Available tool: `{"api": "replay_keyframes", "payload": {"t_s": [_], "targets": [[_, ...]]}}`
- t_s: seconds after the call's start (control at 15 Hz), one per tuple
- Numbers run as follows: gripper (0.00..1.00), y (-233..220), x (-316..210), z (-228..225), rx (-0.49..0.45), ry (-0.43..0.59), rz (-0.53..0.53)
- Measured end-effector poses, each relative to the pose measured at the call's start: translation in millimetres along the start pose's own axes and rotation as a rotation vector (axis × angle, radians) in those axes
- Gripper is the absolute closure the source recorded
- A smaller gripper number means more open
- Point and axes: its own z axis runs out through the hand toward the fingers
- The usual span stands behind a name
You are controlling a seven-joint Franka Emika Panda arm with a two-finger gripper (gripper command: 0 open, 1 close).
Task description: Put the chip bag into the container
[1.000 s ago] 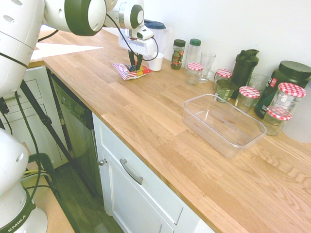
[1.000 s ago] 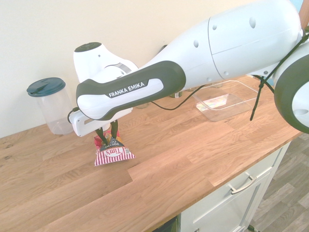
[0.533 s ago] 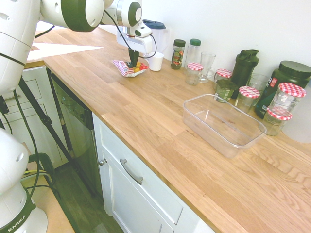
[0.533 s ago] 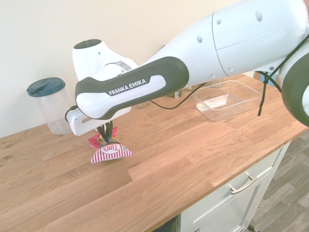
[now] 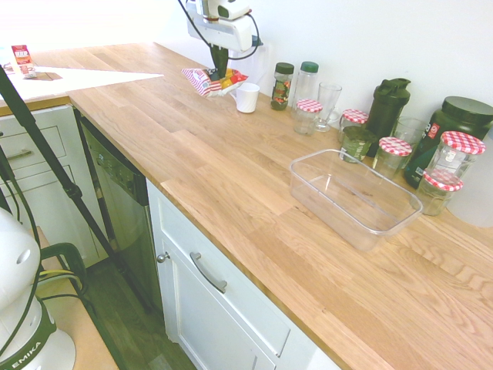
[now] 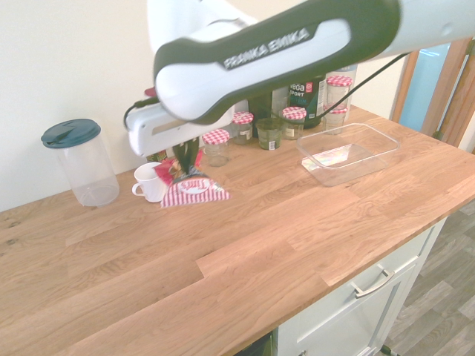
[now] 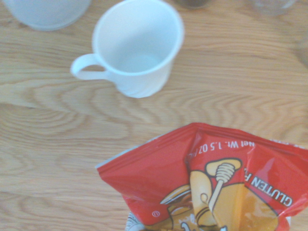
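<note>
Pincer [image 6: 187,157] clamped on the chip bag [image 6: 194,190], bag hanging clear above the wooden surface [image 6: 245,252], just beside a white mug [image 6: 151,182], container [image 6: 349,150] sitting well apart further along the surface, checked-lid jars [image 5: 448,163] behind it

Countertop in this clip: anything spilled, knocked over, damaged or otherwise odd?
Nothing stands out. The chip bag hangs intact from the shut tool, above the wood beside the upright white mug. The container sits level and empty, and the jars behind it stand upright with lids on.
</note>
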Motion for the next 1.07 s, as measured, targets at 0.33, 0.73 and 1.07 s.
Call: {"api": "replay_keyframes", "payload": {"t_s": [0.33, 0.73, 1.07], "targets": [[1.00, 142, 80, -39, 0.046, -0.011, 0.092], [1.00, 263, 153, -52, 0.083, -0.019, 0.160], [1.00, 334, 194, -56, 0.088, -0.032, 0.188]]}}
